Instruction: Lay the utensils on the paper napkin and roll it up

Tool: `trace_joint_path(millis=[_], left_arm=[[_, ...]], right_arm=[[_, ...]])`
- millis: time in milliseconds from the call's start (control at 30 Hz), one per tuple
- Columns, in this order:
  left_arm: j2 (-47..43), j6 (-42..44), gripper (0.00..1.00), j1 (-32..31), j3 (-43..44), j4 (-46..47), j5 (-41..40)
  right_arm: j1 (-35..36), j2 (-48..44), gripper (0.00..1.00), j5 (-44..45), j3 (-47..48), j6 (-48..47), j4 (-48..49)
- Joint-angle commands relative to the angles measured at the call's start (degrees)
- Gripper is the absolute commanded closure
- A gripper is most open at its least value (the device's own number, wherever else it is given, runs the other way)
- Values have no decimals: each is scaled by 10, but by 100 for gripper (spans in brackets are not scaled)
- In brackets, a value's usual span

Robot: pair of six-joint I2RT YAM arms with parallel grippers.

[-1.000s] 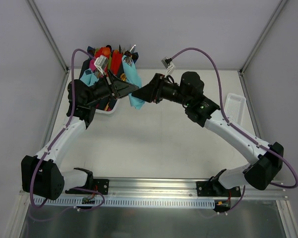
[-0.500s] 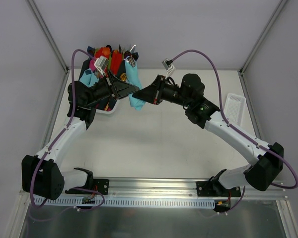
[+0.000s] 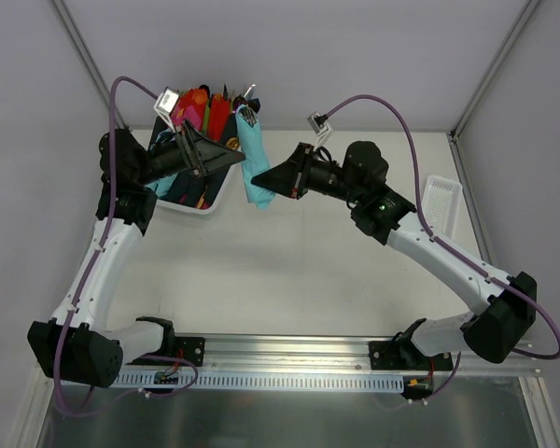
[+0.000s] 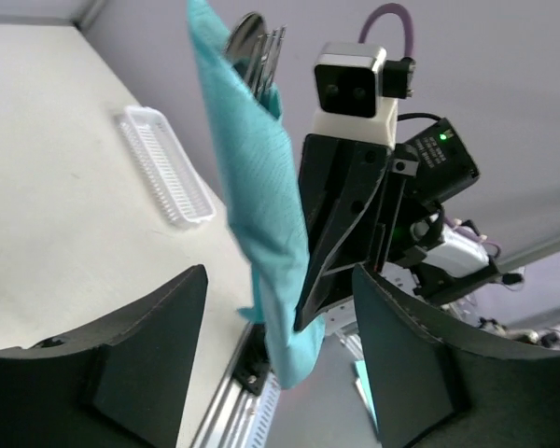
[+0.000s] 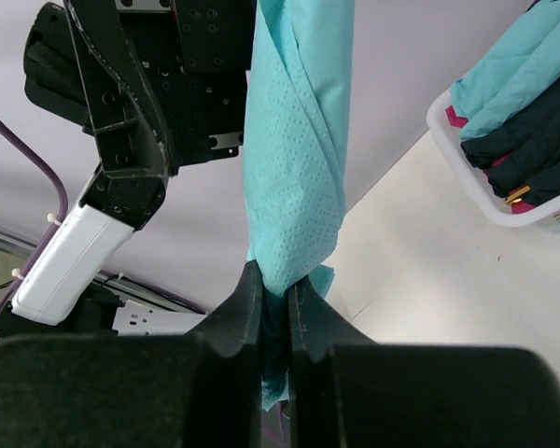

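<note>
Seemingly finished teal paper napkin roll (image 3: 254, 173) with silver metal utensils (image 3: 246, 117), beside white plastic basket (image 3: 198, 208), is released by withdrawn, open-fingered left gripper (image 3: 235, 159) and clamped by right gripper (image 3: 259, 184) alone.

**Paper napkin** (image 3: 254, 161): thin teal-blue paper embossed with fine dots (clearest in the right wrist view), rolled into a long, loose tube with spiral folds. The roll is pinched near one end in the closed fingers of the right gripper (image 3: 259, 184), and a short tail of paper shows past them. Most of its length stands free beyond the grip, reaching toward the back of the table.

**Utensils** (image 4: 259, 51): shiny silver metal. A rounded bowl and slim tines poke out of the roll's free end, close together. The handles are hidden inside the paper.
</note>
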Motion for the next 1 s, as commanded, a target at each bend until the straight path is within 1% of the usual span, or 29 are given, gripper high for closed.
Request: trace_joint_path(millis=[0, 67, 100, 133, 167, 200, 233, 267, 300, 333, 367, 500, 533, 567, 667, 967], left_arm=[[-38, 91, 35, 35, 16, -92, 20], [-35, 88, 31, 57, 6, -97, 43], [-31, 87, 31, 59, 6, -97, 56], [-18, 84, 30, 59, 8, -97, 88], [-12, 70, 30, 59, 9, -92, 97], [-9, 56, 30, 58, 3, -72, 104], [-8, 28, 30, 58, -7, -31, 112], [-10, -36, 30, 58, -20, 22, 121], [-11, -63, 29, 58, -43, 120, 122], [-14, -86, 29, 57, -51, 155, 120], [-14, -107, 29, 53, -59, 178, 115], [-17, -119, 29, 39, -67, 199, 105], [-21, -129, 29, 36, -71, 234, 101], [-24, -153, 29, 34, -77, 255, 97], [-26, -181, 29, 22, -96, 309, 84], [-17, -210, 29, 4, -116, 330, 48]], right_arm=[[1, -34, 100, -7, 19, -8, 39], [0, -33, 100, -9, 20, 3, 58], [0, -30, 100, -12, 18, 10, 67], [0, -27, 100, -15, 18, 16, 75], [0, -24, 100, -16, 19, 23, 91], [0, -21, 100, -20, 18, 37, 101], [0, -14, 100, -21, 17, 45, 111], [0, -10, 100, -22, 15, 52, 128], [0, -7, 100, -23, 15, 65, 136], [1, 0, 100, -24, 13, 69, 142], [0, 4, 100, -25, 12, 74, 156], [5, 17, 100, -22, 14, 90, 175], [7, 19, 100, -21, 14, 89, 175], [10, 22, 100, -19, 15, 89, 175], [11, 28, 100, -16, 16, 90, 177], [22, 40, 100, -21, 24, 92, 185]])
